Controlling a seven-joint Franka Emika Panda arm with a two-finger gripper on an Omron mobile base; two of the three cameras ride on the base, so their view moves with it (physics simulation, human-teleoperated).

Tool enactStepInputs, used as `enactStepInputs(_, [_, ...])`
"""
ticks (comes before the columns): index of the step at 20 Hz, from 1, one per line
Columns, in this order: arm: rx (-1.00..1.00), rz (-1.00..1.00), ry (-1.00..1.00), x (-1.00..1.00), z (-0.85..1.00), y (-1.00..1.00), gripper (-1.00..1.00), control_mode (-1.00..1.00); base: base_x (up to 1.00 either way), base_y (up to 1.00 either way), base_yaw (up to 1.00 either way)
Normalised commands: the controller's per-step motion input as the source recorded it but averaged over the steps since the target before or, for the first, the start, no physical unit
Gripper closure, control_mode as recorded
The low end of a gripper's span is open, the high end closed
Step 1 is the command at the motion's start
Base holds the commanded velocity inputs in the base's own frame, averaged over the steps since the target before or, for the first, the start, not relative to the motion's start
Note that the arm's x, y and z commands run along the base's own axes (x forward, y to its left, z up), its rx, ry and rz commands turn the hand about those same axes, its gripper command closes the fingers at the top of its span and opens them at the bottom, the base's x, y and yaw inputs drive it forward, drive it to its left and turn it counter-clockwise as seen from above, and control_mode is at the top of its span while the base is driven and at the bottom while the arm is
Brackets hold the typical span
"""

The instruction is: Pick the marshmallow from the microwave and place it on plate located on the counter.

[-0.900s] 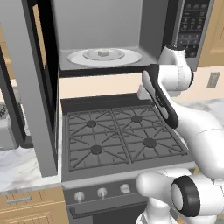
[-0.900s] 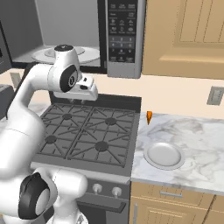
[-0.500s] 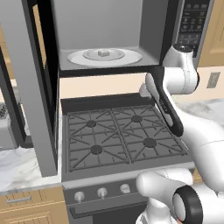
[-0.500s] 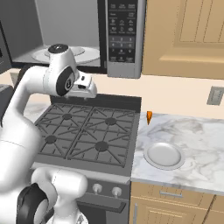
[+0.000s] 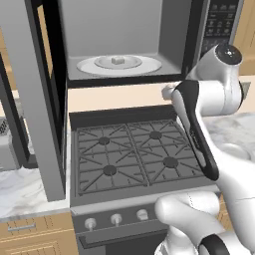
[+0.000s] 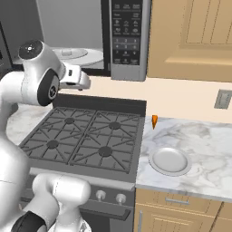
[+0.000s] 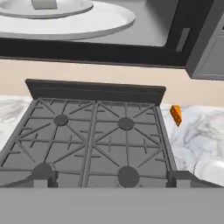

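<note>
The counter, to the right of the open jaws, bears the plate and a small orange thing.

Beige wall with a socket, wooden wall cupboard above

A black four-burner gas stove lay ahead of the fingers. A small orange wedge stood beyond it, toward the right finger's side, near the wall.
</note>
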Motion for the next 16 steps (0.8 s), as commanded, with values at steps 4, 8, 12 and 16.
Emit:
enactStepInputs(4, [-0.01, 0.0, -0.23, -0.37, 1.0, 0.16, -1.0, -1.0, 0.0, 0.0, 0.0])
enactStepInputs(8, [0.0, 0.01, -0.23, -0.22, 0.97, 0.46, -1.0, -1.0, 0.0, 0.0, 0.0])
enactStepInputs(12, [-0.05, 0.04, -0.16, 0.0, 0.68, 0.86, -1.0, -1.0, 0.0, 0.0, 0.0])
enactStepInputs(16, [0.0, 0.12, 0.0, 0.18, 0.32, 0.75, -1.0, -1.0, 0.0, 0.0, 0.0])
